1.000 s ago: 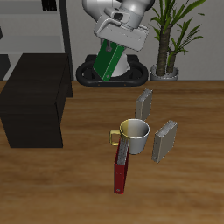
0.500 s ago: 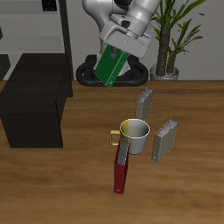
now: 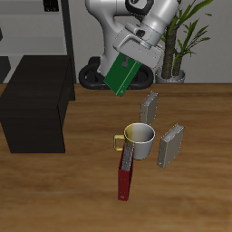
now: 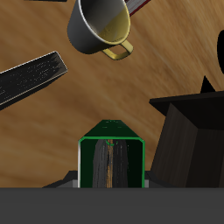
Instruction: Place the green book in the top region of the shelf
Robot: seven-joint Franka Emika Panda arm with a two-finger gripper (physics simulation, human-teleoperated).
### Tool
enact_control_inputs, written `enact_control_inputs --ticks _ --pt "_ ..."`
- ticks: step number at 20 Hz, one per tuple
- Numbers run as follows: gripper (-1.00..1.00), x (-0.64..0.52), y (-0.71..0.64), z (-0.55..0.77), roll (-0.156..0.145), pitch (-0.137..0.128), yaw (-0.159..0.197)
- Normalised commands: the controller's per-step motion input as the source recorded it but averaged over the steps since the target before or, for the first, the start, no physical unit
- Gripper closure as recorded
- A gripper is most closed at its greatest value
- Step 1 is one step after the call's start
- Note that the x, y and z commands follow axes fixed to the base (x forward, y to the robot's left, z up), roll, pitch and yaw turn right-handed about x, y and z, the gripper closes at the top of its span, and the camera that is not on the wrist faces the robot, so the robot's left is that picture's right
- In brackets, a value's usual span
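Since a second ago I've swung the green book (image 3: pixel 120 74) over from near-upright to a slant. My claw (image 3: pixel 132 56) is clamped on it, high above the bench (image 3: pixel 82 181). Lift done; carrying it across to the shelf (image 3: pixel 36 100) top remains.

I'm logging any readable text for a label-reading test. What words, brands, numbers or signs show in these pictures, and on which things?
None can be read in either view.
Green book, held in the tool: plain cover, no title.
Red book: no lettering shows.
Two grey books: no lettering shows.
Mug: unmarked.
Shelf: bare dark surfaces.
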Motion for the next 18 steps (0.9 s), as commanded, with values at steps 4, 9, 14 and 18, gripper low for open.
enact_control_inputs --ticks 4,9,14,18 --pt "1.00 -0.01 0.09 -0.21 -0.063 0.007 -0.007" --pt "1.00 0.02 -0.15 0.06 -0.111 -0.061 -0.039" --pt "1.00 0.15 -0.21 -0.03 -0.128 -0.038 -0.043" --pt "1.00 0.15 -0.06 -0.09 -0.085 -0.027 -0.025"
